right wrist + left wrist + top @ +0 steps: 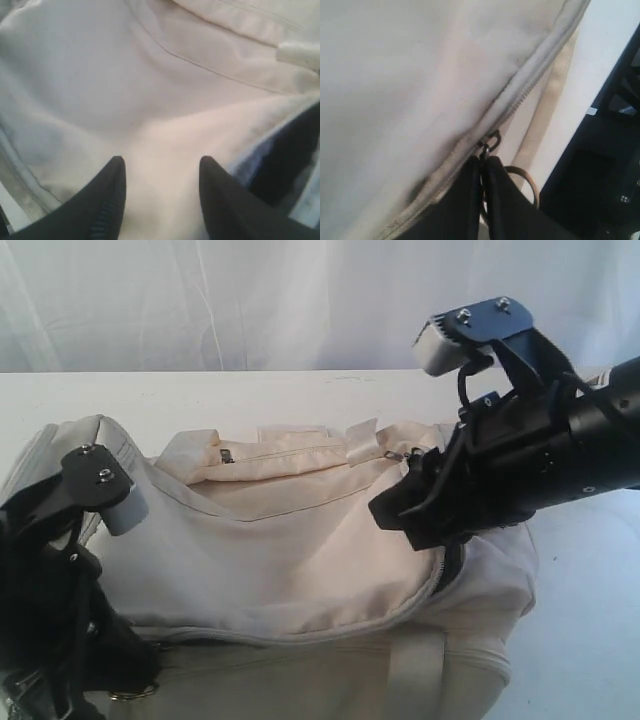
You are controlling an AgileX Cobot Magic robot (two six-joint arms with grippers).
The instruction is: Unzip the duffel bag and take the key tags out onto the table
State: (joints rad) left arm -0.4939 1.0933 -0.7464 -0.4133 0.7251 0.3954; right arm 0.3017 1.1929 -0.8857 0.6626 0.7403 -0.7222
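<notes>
Duffel bag [300, 550]: big, cream and soft; lies on the white tabletop [200, 400]; fills the middle and bottom of the outside view.
Tabletop: wide and white; shows bare behind the bag and at the right edge of the frame.
Curtain [250, 300]: white; hangs across the top of the frame, behind the tabletop.
Main zip [300, 633]: grey; runs in a long curve along the lower part of the bag, then bends up at the right.
Left end effector [483, 161]: sits at the lower left of the outside view, low against the bag; fingers pressed tight together, pinching the small metal zip pull [491, 141] at their tips.
Metal ring [526, 182]: round and brownish; just beside the pinched fingers.
Strap [547, 110]: cream band; lies next to the zip.
Right end effector [161, 167]: comes in from the right of the outside view, over the right end of the bag; fingers partly open, holding nothing; tips close to the cream cloth, touching or not cannot be told.
Zip gap [452, 562]: short dark slit at the right end of the main zip, just under the right end effector; dark inside shows there.
Pocket zip [285, 453]: small and shut; runs along the far side of the bag, in the upper middle of the frame.
</notes>
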